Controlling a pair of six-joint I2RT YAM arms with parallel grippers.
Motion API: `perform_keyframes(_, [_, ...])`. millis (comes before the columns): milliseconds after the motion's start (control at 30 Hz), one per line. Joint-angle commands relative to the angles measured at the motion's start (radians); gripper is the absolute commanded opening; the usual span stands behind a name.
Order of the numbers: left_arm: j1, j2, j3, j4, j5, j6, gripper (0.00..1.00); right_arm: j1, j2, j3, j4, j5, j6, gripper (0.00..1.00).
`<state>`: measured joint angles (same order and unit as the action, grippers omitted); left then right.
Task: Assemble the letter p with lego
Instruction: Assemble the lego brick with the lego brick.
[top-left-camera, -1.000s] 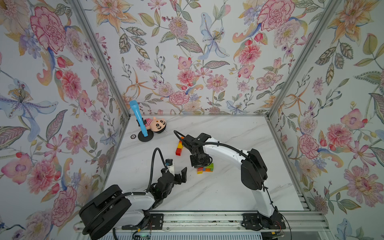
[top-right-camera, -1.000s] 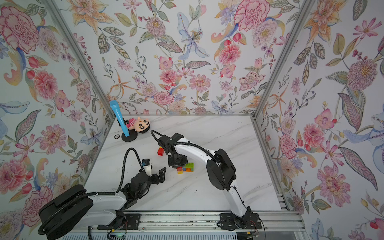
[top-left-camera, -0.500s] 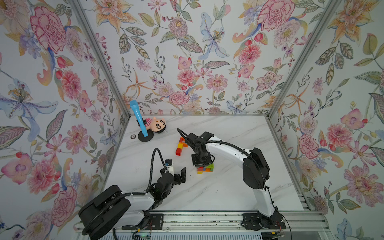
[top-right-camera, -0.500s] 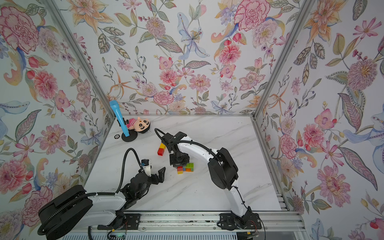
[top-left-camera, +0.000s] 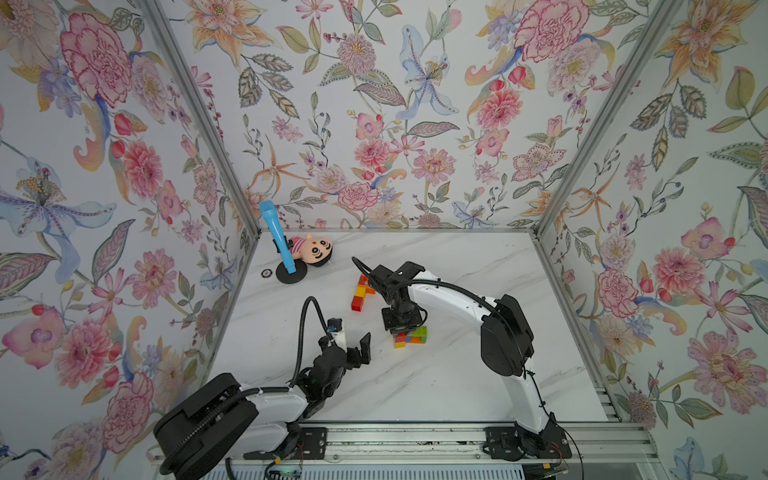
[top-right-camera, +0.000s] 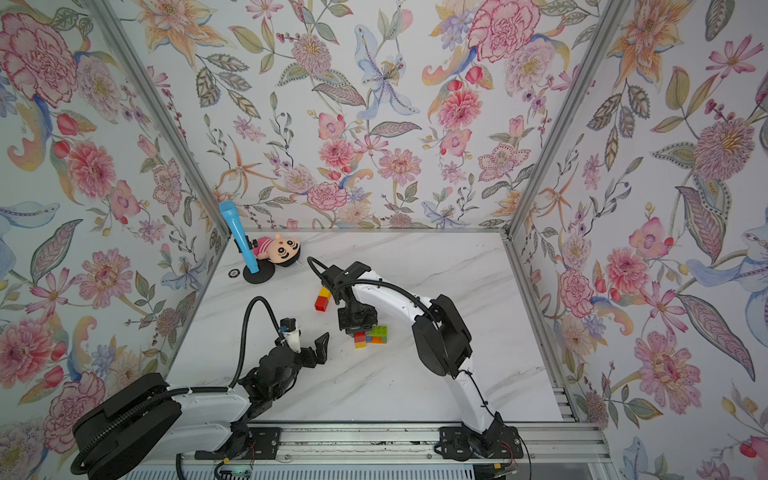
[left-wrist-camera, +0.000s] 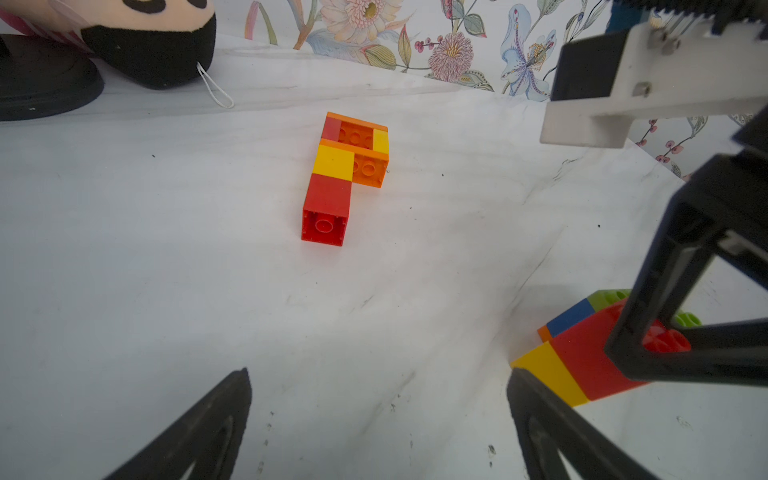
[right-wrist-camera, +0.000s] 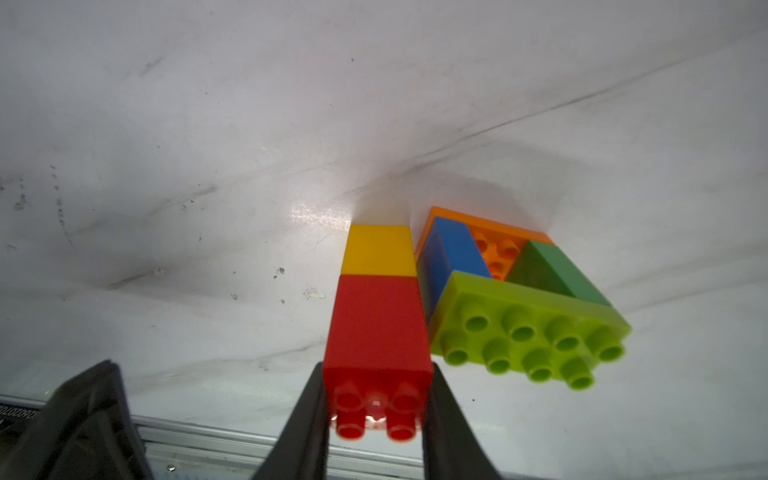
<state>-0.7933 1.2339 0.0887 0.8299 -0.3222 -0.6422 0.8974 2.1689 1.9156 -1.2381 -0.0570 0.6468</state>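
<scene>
— Right arm?
— My right fingers (right-wrist-camera: 307, 415) pinch the red brick (right-wrist-camera: 376, 332) stacked on a yellow brick (right-wrist-camera: 378, 249), just beside the green-blue-orange cluster (right-wrist-camera: 528, 324) on the bench (right-wrist-camera: 166, 124).
— Left?
— My left fingers (left-wrist-camera: 199, 432) are spread wide; the red-yellow-orange piece (left-wrist-camera: 332, 174) lies farther back.

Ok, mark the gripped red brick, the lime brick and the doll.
red brick (right-wrist-camera: 376, 324), right wrist view, smooth side face.
lime brick (right-wrist-camera: 528, 336), right wrist view, studded face.
doll (top-left-camera: 316, 250), a top view, face.
</scene>
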Motion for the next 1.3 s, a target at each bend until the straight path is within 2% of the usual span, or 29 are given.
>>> perform_keyframes(0, [-0.007,-0.002,-0.003,-0.022,-0.024,0.021,0.99,0.020,0.057,0.024,-0.017,0.022,-0.028,0.19])
perform_keyframes(1000, [-0.008,-0.016,0.021,-0.096,-0.024,0.015,0.99,0.031,-0.018,0.099,0.012,0.044,-0.132,0.51])
perform_keyframes(1133, [-0.008,-0.031,0.022,-0.099,0.014,0.049,0.99,0.026,-0.080,0.102,0.012,0.049,-0.184,0.54])
perform_keyframes(1267, [-0.010,-0.054,0.036,-0.129,0.111,0.084,0.99,-0.005,-0.191,0.048,0.039,0.118,-0.321,0.63])
